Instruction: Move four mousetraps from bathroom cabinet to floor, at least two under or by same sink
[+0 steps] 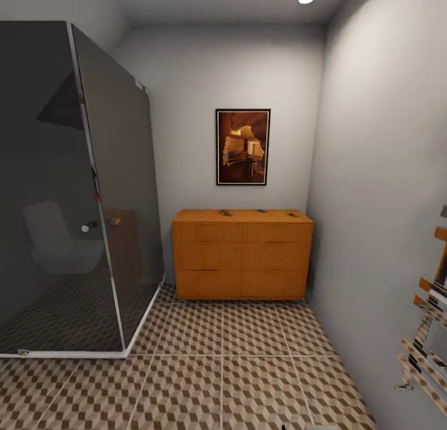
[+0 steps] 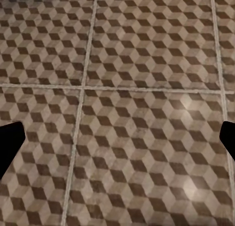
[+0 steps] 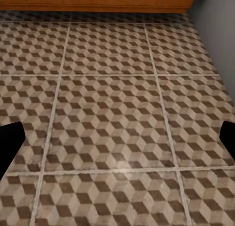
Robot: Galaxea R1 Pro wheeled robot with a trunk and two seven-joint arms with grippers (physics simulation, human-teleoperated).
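While the far end of the room is faced from the head view, the cabinet is seen at about twelve o'clock, set against the back wall with its right end close to the right-hand wall. Six drawer fronts are shown on its orange-brown face. On its top, three small dark shapes are made out, taken to be the mousetraps; they are spread along the top from left to right, well apart from each other, and are too small for their details or full number to be told. A framed picture is hung on the wall directly above the cabinet. At about ten o'clock a dark glass shower enclosure is stood on the bathroom floor, its near corner reaching toward the middle of the room. A mirrored, stepped fixture is glimpsed at about two o'clock on the right wall.

In the left wrist view, the left gripper is held over the cube-patterned tiles with its dark fingertips spread wide to both edges, nothing between them. In the right wrist view, the right gripper is likewise spread wide over the tiles, and the cabinet's base is seen ahead, beside the grey wall
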